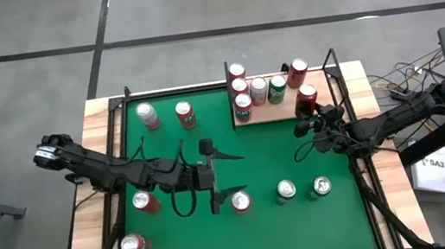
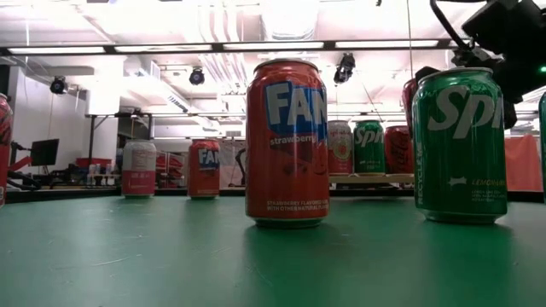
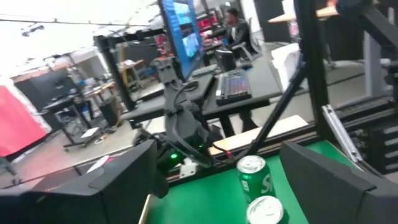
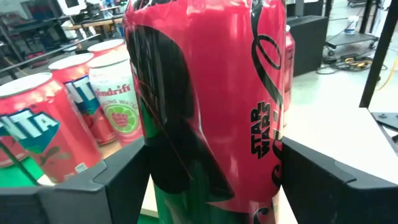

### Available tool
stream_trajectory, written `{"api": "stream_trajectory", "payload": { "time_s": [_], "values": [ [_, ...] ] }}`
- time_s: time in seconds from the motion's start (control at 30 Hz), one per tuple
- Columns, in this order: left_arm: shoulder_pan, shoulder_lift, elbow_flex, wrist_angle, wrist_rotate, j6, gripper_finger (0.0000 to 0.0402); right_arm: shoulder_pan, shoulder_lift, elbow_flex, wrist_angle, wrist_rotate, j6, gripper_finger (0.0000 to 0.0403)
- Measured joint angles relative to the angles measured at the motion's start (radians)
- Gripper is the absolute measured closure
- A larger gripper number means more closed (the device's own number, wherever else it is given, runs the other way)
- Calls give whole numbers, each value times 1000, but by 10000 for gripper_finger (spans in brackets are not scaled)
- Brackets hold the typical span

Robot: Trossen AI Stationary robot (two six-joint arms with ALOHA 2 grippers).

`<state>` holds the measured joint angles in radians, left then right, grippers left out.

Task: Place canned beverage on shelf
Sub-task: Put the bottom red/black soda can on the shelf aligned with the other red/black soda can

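The shelf [image 1: 286, 114], a pale wooden board at the table's far side, carries several upright cans [image 1: 259, 90]. A red Star Wars can [image 4: 211, 93] is at the shelf's near right corner [image 1: 307, 95], and my right gripper [image 4: 214, 180] is shut on it, reaching in from the table's right [image 1: 309, 116]. In the low view a Sprite can [image 2: 459, 145] hides its lower part [image 2: 410, 94]. My left gripper [image 1: 212, 176] hovers open above mid-table, pointing right toward two green cans [image 3: 255, 177]. My right gripper pinches the red can's side wall [image 4: 273, 155] between its two fingers, one on each opposite side. The fingers come in about level from the table's right. The can is roughly upright; its base is hidden, so I cannot tell whether it rests on the shelf.
Loose cans stand on the green tabletop: two at the far left [image 1: 147, 115], two at the near left [image 1: 144, 201], and three in a near row [image 1: 240, 200]. Black metal rods [image 1: 331, 61] frame the shelf and table. Monitors and desks lie beyond the table's edge.
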<state>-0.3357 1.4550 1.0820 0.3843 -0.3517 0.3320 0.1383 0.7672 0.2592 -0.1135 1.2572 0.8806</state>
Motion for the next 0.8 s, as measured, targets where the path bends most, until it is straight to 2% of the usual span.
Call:
{"api": "stream_trajectory", "payload": {
  "time_s": [0.13, 0.5, 0.8],
  "values": [
    [21, -66, -92, 37, -53, 1, 91, -17, 0, -1, -2, -11, 2, 115],
    [151, -328, -381, 51, -44, -14, 135, -72, 0, -1, -4, -87, 59, 115],
    [285, -405, -414, 53, -50, 7, 161, -157, 0, -2, -5, -183, 113, 111]
  ]
}}
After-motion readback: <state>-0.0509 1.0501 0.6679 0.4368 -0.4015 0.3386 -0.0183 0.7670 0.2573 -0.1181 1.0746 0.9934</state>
